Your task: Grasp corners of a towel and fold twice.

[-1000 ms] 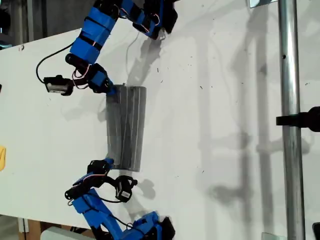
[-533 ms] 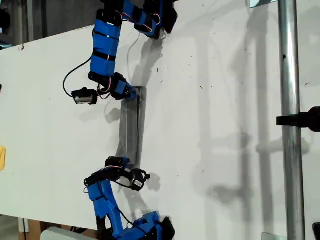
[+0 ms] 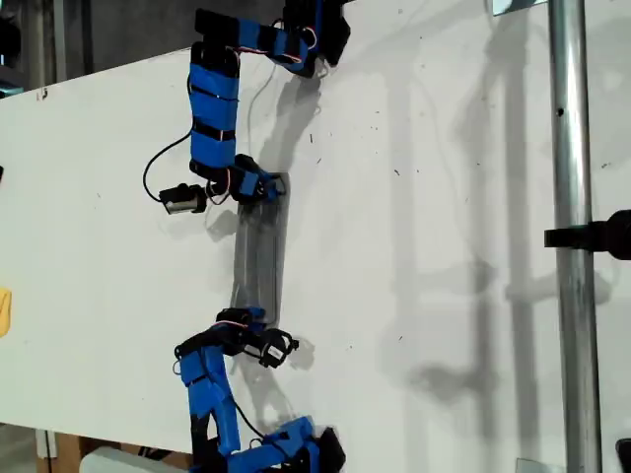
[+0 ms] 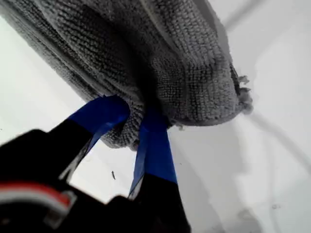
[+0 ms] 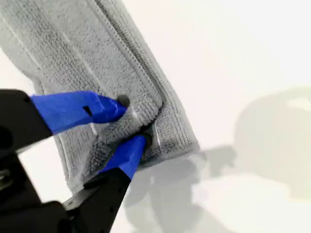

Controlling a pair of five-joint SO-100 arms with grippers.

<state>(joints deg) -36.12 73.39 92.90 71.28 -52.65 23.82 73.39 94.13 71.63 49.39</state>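
Both grippers — my first gripper and my second gripper — pinch the grey striped microfibre towel lying narrow mid-table; lower both ends level, edges aligned.

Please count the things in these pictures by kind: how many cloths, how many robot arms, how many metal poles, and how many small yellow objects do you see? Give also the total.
Towel: 1, grey, pinched at both ends by my first gripper and my second gripper.
Blue arms: 2.
Metal pole: 1.
Yellow object: 1, cut off at the exterior view's left edge.
Total: 5.
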